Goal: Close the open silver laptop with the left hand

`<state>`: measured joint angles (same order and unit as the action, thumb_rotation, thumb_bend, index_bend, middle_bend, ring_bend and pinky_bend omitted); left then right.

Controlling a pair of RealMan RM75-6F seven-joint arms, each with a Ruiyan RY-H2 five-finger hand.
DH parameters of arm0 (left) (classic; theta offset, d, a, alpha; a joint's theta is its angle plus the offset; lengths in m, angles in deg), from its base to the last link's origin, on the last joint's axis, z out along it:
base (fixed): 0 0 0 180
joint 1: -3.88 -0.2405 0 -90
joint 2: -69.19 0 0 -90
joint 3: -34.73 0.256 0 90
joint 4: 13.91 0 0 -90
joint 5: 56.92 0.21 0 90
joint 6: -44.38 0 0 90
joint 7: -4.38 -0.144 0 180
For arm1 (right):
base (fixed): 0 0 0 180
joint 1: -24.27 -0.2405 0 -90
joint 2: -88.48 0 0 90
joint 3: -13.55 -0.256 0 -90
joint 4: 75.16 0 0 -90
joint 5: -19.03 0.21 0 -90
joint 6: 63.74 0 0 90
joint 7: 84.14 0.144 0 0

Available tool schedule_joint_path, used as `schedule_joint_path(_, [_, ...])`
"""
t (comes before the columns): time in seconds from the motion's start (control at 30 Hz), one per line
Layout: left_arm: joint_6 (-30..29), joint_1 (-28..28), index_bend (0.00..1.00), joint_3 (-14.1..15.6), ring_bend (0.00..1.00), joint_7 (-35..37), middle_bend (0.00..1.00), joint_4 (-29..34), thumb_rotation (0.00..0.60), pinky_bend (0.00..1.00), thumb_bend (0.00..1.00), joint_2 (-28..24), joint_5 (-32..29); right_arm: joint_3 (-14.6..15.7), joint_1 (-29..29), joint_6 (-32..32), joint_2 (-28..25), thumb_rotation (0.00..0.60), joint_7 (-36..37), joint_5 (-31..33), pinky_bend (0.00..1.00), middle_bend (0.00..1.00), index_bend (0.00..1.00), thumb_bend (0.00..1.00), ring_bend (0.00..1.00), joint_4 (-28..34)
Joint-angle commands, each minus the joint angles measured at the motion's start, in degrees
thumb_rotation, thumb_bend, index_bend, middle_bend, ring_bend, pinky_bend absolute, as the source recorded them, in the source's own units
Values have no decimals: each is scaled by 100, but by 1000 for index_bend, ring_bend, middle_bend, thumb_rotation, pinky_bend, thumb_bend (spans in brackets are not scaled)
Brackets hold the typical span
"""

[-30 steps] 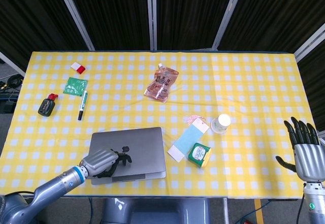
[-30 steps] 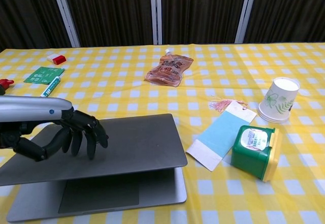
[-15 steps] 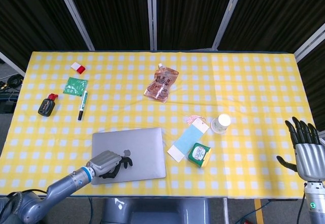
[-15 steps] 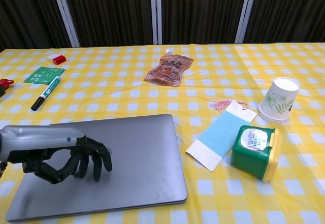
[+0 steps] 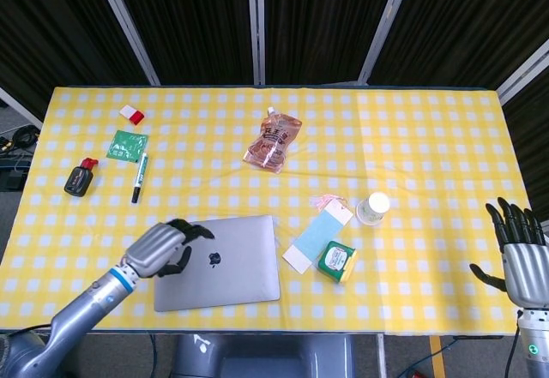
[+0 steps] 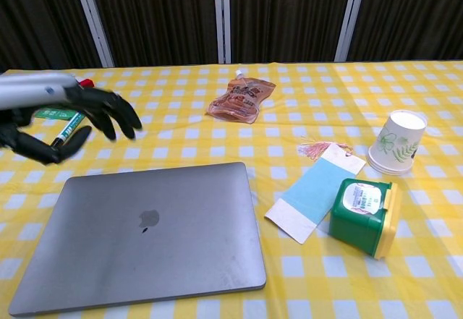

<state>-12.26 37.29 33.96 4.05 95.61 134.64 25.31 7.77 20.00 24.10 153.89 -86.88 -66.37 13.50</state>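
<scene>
The silver laptop [image 5: 219,261] [image 6: 148,233] lies flat on the yellow checked cloth with its lid down and its logo showing. My left hand [image 5: 160,249] [image 6: 65,116] hovers above the laptop's left edge, lifted clear of the lid, with its fingers spread and curved and nothing in them. At the right edge of the head view my right hand [image 5: 521,258] stands upright beside the table, fingers apart and empty. The chest view does not show it.
Right of the laptop lie a blue card [image 6: 315,192], a green tin [image 6: 365,215] and a paper cup [image 6: 394,141]. A snack pouch [image 5: 273,140] sits mid-table. At far left are a marker [image 5: 138,177], a green packet [image 5: 128,146], a red-white eraser [image 5: 132,114] and a black item [image 5: 79,179].
The laptop lid went from part open to fully down under my left hand. That hand has since lifted off the lid and moved up and to the left. The right hand barely moved.
</scene>
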Motion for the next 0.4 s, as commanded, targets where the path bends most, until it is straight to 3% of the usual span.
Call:
schedule_joint_path(0.03, [-1535, -929, 0, -110, 0, -1414, 0, 543, 600, 0, 0, -595, -421, 3, 6, 16, -10, 600, 3, -16, 0, 0, 0, 0, 0, 9])
schedule_joint_path(0.17, [-2147, -1330, 0, -8, 0, -1800, 0, 598, 600, 0, 0, -543, -445, 10, 13, 33, -28, 600, 10, -42, 0, 0, 0, 0, 0, 19])
schedule_joint_path(0.4, [-2803, -1953, 0, 281, 0, -1615, 0, 283, 600, 0, 0, -464, -210, 13, 21, 64, -65, 600, 44, -84, 0, 0, 0, 0, 0, 50])
